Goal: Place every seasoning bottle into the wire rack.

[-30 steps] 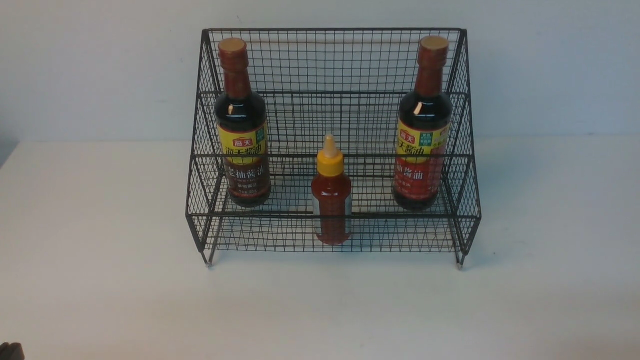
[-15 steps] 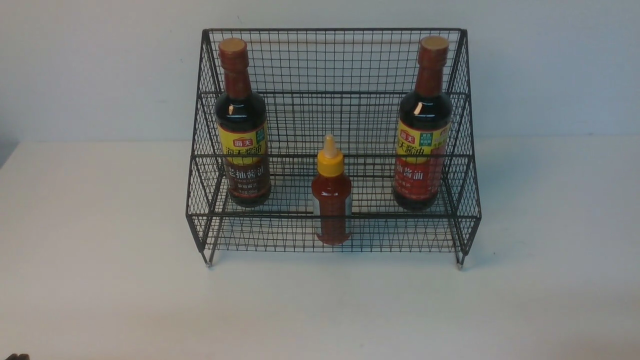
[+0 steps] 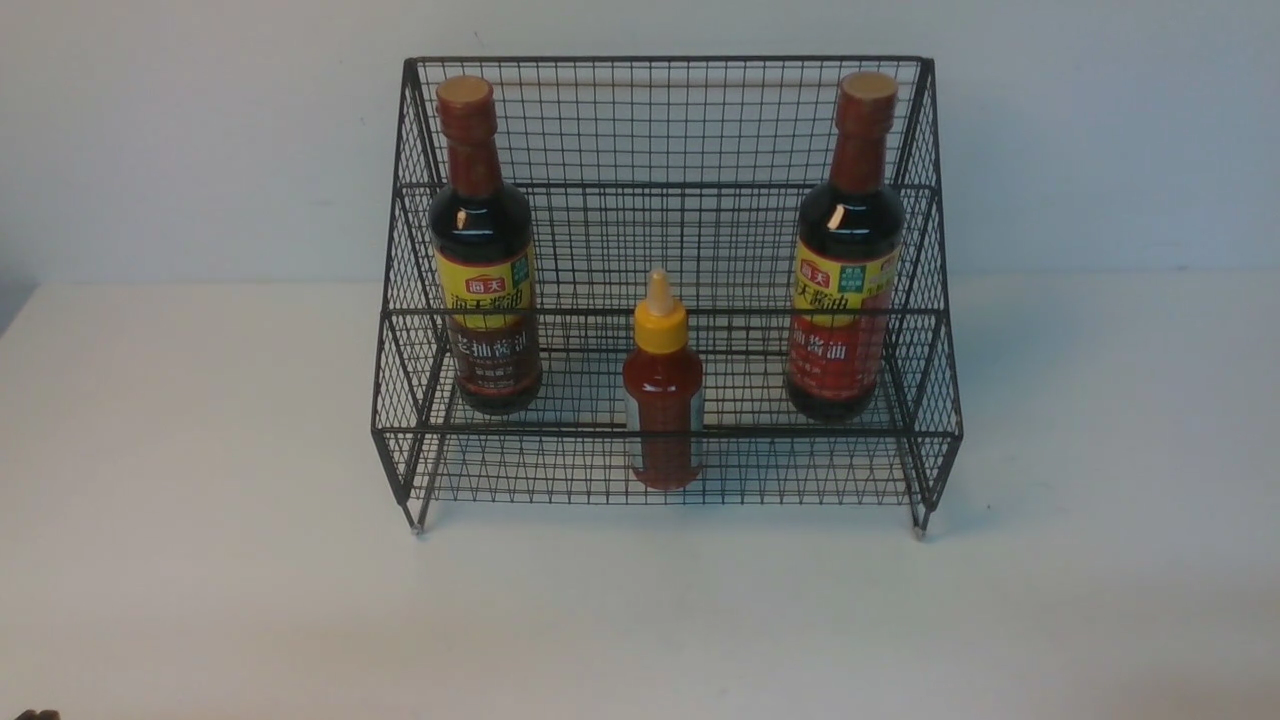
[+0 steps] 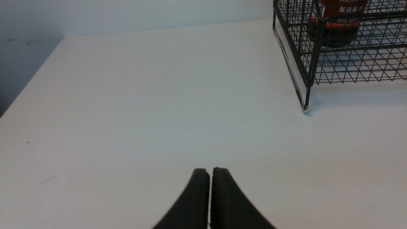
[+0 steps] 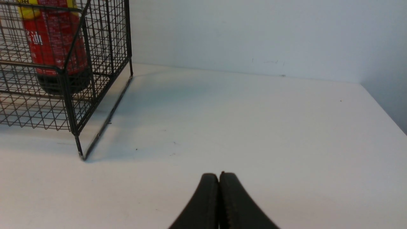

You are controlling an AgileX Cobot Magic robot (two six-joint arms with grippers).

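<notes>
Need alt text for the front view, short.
A black wire rack on a white table holds three upright bottles: a tall soy-sauce bottle at the left end, another at the right end, and a small red sauce bottle in front between them.

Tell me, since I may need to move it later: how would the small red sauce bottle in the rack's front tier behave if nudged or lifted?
The red sauce bottle stands tall and narrow, so a push near its yellow nozzle cap would probably tip it. It looks like plastic, so likely light. The wire rack should stop it sliding forward.
</notes>
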